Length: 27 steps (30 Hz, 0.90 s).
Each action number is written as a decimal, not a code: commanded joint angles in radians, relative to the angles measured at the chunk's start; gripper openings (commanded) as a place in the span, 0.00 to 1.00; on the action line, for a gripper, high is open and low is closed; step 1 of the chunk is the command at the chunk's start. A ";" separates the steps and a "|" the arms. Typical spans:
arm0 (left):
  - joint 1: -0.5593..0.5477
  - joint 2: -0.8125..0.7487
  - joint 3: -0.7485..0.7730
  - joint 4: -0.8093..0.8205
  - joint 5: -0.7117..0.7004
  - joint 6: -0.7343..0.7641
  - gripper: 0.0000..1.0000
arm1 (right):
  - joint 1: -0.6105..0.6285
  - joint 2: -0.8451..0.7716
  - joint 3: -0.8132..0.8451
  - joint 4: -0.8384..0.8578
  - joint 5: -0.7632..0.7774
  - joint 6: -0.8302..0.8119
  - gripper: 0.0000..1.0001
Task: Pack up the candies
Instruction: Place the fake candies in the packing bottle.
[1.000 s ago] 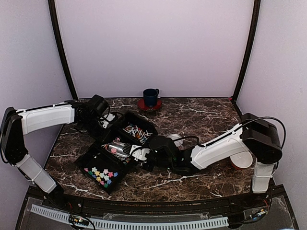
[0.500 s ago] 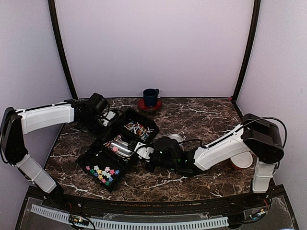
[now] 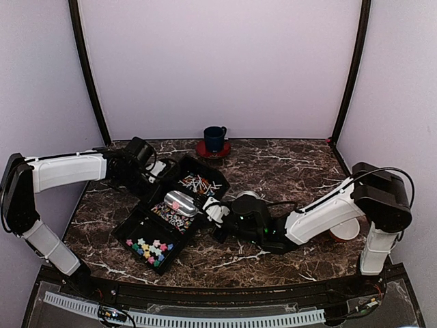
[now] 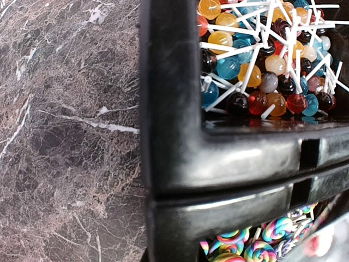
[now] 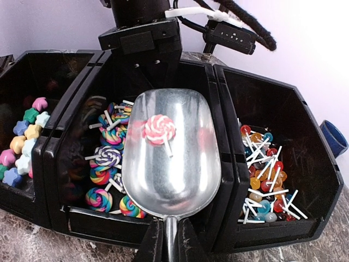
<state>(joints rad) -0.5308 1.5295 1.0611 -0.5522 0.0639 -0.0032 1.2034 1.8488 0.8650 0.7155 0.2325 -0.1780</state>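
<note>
A black three-compartment tray (image 3: 123, 220) holds the candies: star pieces (image 3: 147, 249), swirl lollipops (image 5: 106, 158) in the middle and ball lollipops on white sticks (image 5: 267, 174). My right gripper (image 3: 220, 215) is shut on the handle of a silver scoop (image 5: 172, 158), seen between its jaws in the right wrist view (image 5: 170, 245). The scoop hovers over the middle compartment with one pink swirl lollipop (image 5: 159, 128) in it. My left gripper (image 3: 142, 169) clamps the tray's back rim (image 4: 174, 164); its fingertips are hidden against the black wall.
A blue cup (image 3: 215, 139) on a red saucer stands at the back centre. A round pale object (image 3: 249, 197) lies just behind my right wrist. A white dish (image 3: 345, 229) sits by the right arm's base. Dark marble tabletop all round.
The scoop has come up out of the middle compartment with the pink lollipop in it, and my right gripper has drawn back to the right. The left gripper stays on the tray.
</note>
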 commanded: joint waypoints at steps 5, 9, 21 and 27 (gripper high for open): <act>0.027 -0.062 -0.011 0.078 0.068 -0.024 0.00 | -0.005 -0.072 -0.037 0.102 -0.021 0.016 0.00; 0.051 -0.047 -0.014 0.073 0.078 -0.033 0.00 | -0.005 -0.138 -0.048 0.002 -0.022 0.007 0.00; 0.085 -0.046 -0.028 0.086 0.085 -0.049 0.00 | -0.005 -0.486 -0.021 -0.624 0.098 0.016 0.00; 0.087 -0.048 -0.030 0.088 0.091 -0.047 0.00 | -0.007 -0.594 0.079 -1.020 0.210 0.086 0.00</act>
<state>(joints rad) -0.4515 1.5295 1.0248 -0.5346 0.0902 -0.0254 1.2030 1.3174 0.8707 -0.0109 0.3389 -0.1535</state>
